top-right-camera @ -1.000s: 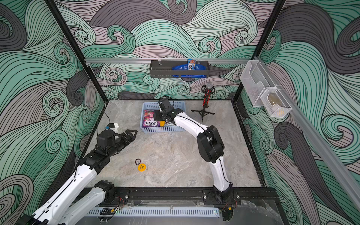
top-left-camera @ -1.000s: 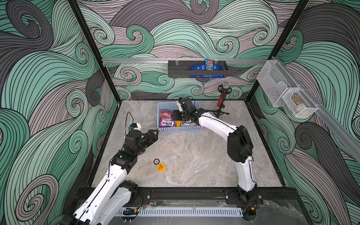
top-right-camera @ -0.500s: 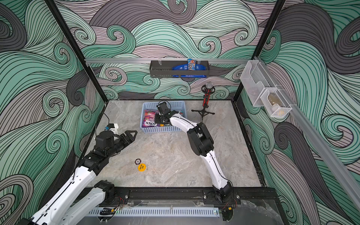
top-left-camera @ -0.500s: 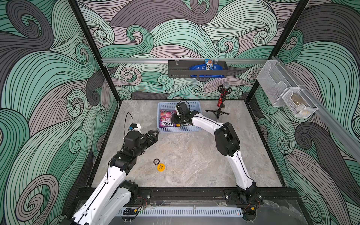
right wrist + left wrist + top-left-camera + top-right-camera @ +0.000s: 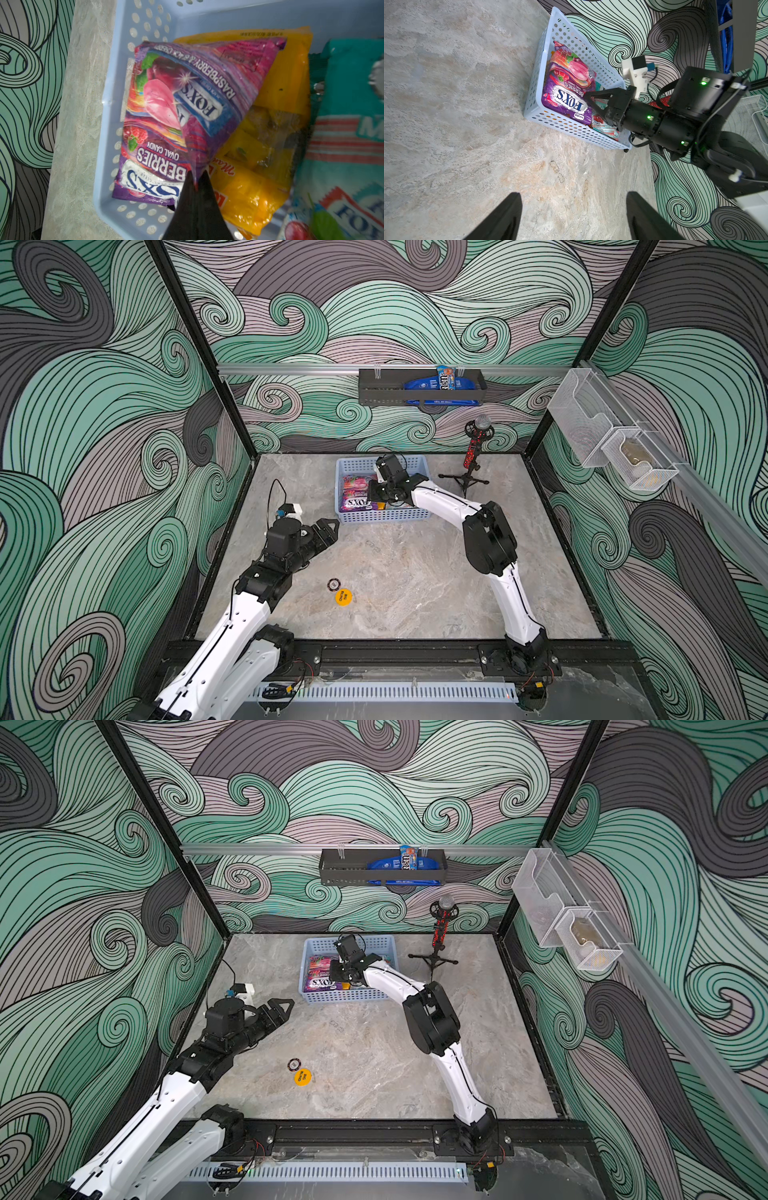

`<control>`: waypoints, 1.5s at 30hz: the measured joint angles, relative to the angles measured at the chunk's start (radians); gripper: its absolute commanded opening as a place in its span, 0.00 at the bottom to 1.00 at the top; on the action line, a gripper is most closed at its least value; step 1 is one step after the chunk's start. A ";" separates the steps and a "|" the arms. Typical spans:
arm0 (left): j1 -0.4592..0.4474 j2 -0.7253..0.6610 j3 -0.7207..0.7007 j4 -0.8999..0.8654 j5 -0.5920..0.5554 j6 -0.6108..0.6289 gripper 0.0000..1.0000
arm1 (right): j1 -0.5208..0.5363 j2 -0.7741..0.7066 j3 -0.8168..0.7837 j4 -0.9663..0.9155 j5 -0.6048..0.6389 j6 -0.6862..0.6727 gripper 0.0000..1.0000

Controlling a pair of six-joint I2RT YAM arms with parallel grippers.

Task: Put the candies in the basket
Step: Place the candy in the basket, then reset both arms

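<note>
My right fingers (image 5: pixel 187 199) are pinched shut on a corner of the purple FOX'S bag (image 5: pixel 166 104), tenting it inside the basket (image 5: pixel 104 158); the yellow-orange bag (image 5: pixel 286 89) lies beneath; my left fingers (image 5: pixel 506 218) stand apart, holding nothing, above the worktop (image 5: pixel 446 104), with the basket ahead of them.

Purple bag (image 5: pixel 149 162), in the basket (image 5: pixel 108 124): we read "FOX'S BERRIES OVAL CANDY".
Same purple bag (image 5: pixel 207 87), in the basket: we read "FOX'S RASPBERRY".
Green-white bag (image 5: pixel 351 209), in the basket: we read "FO".

We see bright, even light with soft shadows on the surface (image 5: pixel 395 572). The right wrist view blurs toward its right edge.
</note>
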 measured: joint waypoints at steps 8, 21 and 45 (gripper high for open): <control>0.000 0.001 -0.033 0.054 0.039 -0.002 0.97 | -0.033 -0.054 -0.018 -0.003 -0.046 -0.058 0.52; 0.000 0.097 0.069 0.223 -0.170 0.085 0.99 | -0.173 -0.410 -0.357 -0.016 0.035 -0.203 1.00; 0.084 0.552 -0.484 1.454 -0.640 0.784 0.99 | -0.521 -1.078 -1.799 1.293 0.419 -0.641 1.00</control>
